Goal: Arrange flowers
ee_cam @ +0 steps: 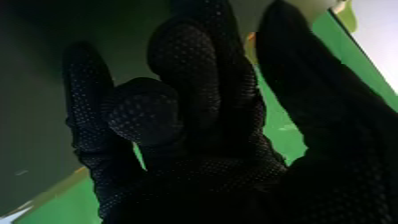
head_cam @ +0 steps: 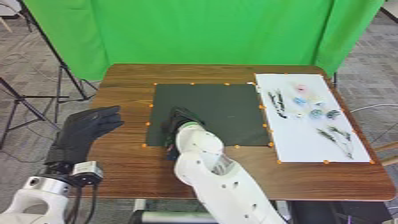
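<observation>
In the head view my right hand is low over the dark mat, left of its middle. The right wrist view shows this right hand with its fingers loosely spread, some straighter than others, and the thumb apart from them; I see nothing held. My left hand is open beside the table's left edge. Right of the mat, a white sheet carries a pink flower, a light blue flower, a pale blue flower, a grey-blue flower, dark stems and green sprigs.
The brown wooden table extends around the mat and sheet, whose edges have small orange markers. A green curtain hangs behind the table. Dark stands are on the floor at the left.
</observation>
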{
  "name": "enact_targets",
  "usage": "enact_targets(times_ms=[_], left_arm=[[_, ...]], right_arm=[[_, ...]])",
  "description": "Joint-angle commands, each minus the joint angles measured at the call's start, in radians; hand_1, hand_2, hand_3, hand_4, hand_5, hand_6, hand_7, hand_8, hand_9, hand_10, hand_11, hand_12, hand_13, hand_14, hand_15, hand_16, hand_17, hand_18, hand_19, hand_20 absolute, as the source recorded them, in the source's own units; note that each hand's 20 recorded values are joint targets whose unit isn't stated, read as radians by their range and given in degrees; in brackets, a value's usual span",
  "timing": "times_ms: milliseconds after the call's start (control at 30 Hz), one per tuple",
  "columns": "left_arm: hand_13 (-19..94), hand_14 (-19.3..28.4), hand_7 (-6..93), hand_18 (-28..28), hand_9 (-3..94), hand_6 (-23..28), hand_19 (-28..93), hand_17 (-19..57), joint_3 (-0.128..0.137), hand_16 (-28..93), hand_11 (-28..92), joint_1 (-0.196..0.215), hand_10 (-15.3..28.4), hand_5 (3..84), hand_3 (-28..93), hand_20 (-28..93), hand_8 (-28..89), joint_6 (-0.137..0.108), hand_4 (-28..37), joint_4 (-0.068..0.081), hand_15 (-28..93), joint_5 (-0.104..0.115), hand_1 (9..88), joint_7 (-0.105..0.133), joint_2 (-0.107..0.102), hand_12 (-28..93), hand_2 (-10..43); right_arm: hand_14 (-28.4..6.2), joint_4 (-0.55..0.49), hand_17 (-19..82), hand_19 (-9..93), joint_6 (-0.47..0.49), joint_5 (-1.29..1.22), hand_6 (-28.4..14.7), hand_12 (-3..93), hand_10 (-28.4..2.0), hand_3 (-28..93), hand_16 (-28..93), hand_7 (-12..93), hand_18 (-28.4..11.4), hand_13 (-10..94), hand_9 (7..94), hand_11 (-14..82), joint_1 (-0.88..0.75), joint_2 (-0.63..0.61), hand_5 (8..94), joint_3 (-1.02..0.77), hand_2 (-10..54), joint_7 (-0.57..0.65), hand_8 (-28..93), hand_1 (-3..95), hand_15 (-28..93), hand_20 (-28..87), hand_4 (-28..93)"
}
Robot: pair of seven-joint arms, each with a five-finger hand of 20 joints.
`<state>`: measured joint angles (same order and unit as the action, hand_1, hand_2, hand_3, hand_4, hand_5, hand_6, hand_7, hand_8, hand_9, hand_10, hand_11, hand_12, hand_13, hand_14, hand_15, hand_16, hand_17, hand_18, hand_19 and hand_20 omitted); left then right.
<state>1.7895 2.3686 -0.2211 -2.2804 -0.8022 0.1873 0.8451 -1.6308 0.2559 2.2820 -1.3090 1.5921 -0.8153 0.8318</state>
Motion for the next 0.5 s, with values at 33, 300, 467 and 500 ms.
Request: enact_targets(times_ms=[33, 300, 467, 500], left_arm=[[27, 27.7, 13.6, 21.3, 39.7, 14.8, 59, -10.2, 0.026, -12, 37, 0.091, 22.6, 49.1, 78, 12, -9, -0.019, -19.7, -0.024, 57, 0.011, 27.2, 0.011, 0.008, 9, 7.0], [28, 27.8, 16.4, 21.3, 41.6, 15.8, 59, -10.0, 0.144, -12, 40, 0.336, 23.4, 50.8, 79, 13, -9, -0.091, -19.7, -0.048, 58, 0.067, 27.0, 0.12, 0.066, 10, 6.8], [29, 27.9, 19.3, 21.4, 42.7, 16.0, 60, -9.6, 0.209, -12, 43, 0.48, 23.6, 51.7, 80, 13, -9, -0.174, -19.4, -0.056, 60, 0.141, 26.9, 0.273, 0.095, 11, 6.0], [29, 27.9, 19.3, 21.3, 42.9, 16.0, 60, -9.5, 0.215, -12, 44, 0.502, 23.6, 51.7, 80, 14, -9, -0.194, -19.4, -0.055, 61, 0.164, 27.0, 0.312, 0.09, 11, 5.9]], right_arm=[[-12.7, -0.036, 35, 91, -0.048, 0.067, -5.7, 28.9, -16.5, 75, 27, 35, -27.0, 77, 78.6, 51.4, 0.036, -0.087, 80.6, 0.057, -7.7, -0.012, -7, 34.9, 75, -6, -22], [-16.1, -0.245, 32, 90, -0.072, 0.054, -9.1, 27.7, -21.9, 74, 25, 33, -28.3, 68, 68.1, 52.6, 0.085, -0.353, 72.9, 0.088, -3.8, -0.092, -8, 30.4, 76, -6, -22], [-17.4, -0.397, 31, 90, -0.054, 0.027, -10.3, 24.8, -22.8, 75, 23, 30, -28.4, 65, 65.2, 49.5, -0.015, -0.522, 68.9, -0.004, -1.9, -0.145, -9, 30.0, 75, -8, -21], [-17.6, -0.42, 30, 89, -0.066, 0.008, -10.4, 24.1, -23.2, 75, 22, 29, -28.4, 64, 64.8, 47.9, -0.039, -0.559, 68.2, -0.019, -1.6, -0.139, -8, 30.0, 75, -8, -21]])
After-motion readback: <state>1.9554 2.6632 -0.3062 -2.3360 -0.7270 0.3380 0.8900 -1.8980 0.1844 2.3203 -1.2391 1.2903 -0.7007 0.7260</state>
